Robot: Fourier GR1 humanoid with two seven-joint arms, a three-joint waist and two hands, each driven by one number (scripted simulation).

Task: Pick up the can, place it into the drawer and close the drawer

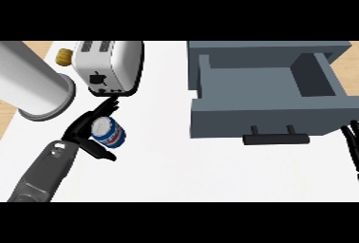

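Left hand (89,130) open round can (108,132), near toaster (108,64), not yet gripping. Drawer (270,111) pulled out, ready to receive. Right hand (353,135) at right edge, barely visible; grip state indeterminate.

The can (108,132) is showing a pale metal lid and a glossy blue printed side. The toaster (108,64) is looking like smooth white plastic with a slight sheen. The drawer (263,90) is appearing matt grey, its handle (276,138) matt black. The bench (210,171) is looking smooth and white. The left hand (88,137) is appearing matt black.
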